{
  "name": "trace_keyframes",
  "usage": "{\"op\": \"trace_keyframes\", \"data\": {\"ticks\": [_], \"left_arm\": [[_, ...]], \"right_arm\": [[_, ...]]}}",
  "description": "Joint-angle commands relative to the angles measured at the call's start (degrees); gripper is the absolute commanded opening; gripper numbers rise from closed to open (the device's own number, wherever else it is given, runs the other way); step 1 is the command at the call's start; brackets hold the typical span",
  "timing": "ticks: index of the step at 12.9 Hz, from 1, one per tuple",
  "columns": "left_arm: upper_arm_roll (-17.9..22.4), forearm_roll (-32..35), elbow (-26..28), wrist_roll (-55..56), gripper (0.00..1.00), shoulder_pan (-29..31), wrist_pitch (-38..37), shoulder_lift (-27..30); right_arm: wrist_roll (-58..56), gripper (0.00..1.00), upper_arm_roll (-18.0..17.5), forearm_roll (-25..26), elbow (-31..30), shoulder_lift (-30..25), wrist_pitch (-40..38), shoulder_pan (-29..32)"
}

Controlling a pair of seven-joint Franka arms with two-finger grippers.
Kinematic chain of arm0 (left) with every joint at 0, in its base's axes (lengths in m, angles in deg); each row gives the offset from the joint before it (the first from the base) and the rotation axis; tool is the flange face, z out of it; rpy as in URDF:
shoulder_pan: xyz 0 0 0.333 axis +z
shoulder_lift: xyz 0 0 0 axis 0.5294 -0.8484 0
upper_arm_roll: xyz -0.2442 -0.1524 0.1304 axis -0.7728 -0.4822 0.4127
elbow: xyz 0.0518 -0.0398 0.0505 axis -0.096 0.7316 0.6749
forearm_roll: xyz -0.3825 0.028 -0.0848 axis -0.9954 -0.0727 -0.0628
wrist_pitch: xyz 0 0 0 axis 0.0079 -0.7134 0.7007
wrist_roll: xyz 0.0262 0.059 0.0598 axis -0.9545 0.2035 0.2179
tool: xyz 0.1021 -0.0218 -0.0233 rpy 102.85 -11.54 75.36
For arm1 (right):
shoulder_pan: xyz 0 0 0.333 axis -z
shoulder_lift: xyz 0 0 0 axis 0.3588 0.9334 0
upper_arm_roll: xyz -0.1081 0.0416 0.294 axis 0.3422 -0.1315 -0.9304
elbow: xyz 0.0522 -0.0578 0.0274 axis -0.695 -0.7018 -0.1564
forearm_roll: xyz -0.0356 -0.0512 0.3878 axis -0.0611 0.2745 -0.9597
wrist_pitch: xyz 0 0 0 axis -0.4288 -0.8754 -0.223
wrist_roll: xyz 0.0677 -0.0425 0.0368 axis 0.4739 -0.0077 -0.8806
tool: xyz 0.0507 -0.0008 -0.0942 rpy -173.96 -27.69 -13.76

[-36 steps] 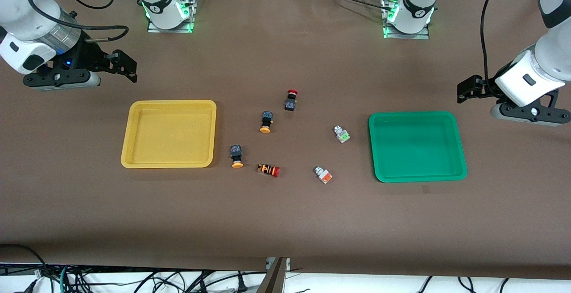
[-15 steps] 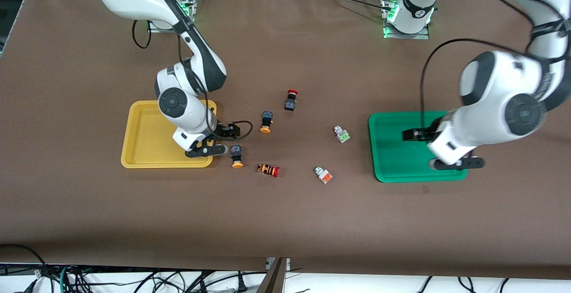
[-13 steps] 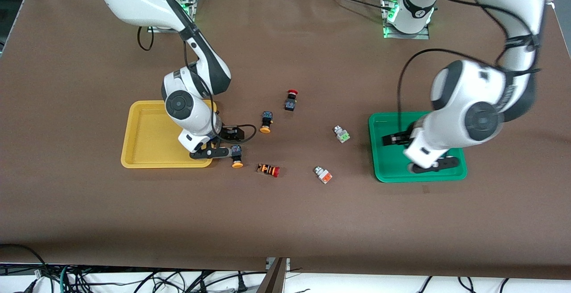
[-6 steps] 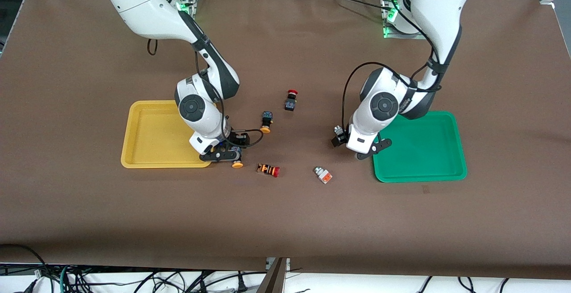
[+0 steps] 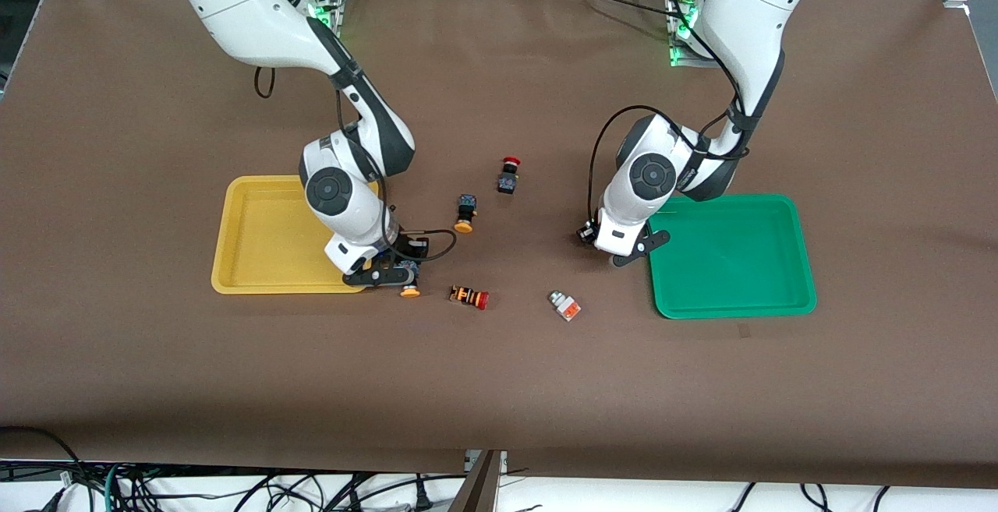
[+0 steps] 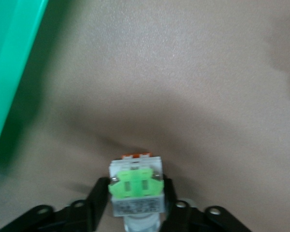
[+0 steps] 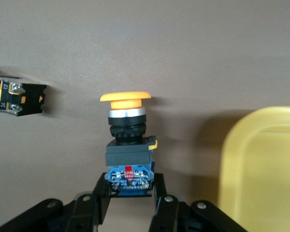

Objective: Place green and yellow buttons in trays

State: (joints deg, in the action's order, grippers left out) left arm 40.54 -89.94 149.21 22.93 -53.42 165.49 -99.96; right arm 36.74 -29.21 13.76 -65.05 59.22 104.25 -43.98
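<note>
Small, rigid, light: right gripper (image 7: 130,191) clamped on yellow-capped button (image 7: 127,145) body mid-frame; left gripper (image 6: 135,203) clamped on green-faced button (image 6: 135,186) housing, lower centre.

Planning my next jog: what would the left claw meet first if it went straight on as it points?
The green button is already between the left claw fingers; past it, only bare table, it seems. The green tray lies aside.

A black-bodied red-capped button (image 5: 508,176) lies near the brown table's (image 5: 499,387) middle, and an orange-striped red-capped button (image 5: 469,297) lies nearer the front camera's edge.
</note>
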Motion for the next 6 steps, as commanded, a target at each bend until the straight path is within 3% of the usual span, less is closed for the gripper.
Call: {"op": "trace_keyframes", "data": {"ticks": [1, 2, 4, 6], "left_arm": [[0.7, 0.2, -1.2, 1.6, 0.00, -0.3, -0.7, 1.3], [1.0, 0.2, -2.6, 1.6, 0.00, -0.1, -3.9, 2.4], [2.4, 2.0, -10.4, 0.7, 0.00, 0.3, -17.5, 3.0], [3.5, 9.3, -17.3, -3.5, 0.00, 0.5, -29.3, 2.7]], "right_arm": [[-5.1, 0.24, 0.3, -0.4, -0.2, -6.6, -9.7, 2.7], [-8.1, 0.24, 2.5, -0.3, -1.0, -8.4, -13.4, 2.9], [-15.7, 0.25, 7.4, -0.3, -6.7, -12.9, -14.7, 2.9], [-18.8, 0.31, 10.9, -0.3, -15.1, -17.9, -13.3, 2.9]]}}
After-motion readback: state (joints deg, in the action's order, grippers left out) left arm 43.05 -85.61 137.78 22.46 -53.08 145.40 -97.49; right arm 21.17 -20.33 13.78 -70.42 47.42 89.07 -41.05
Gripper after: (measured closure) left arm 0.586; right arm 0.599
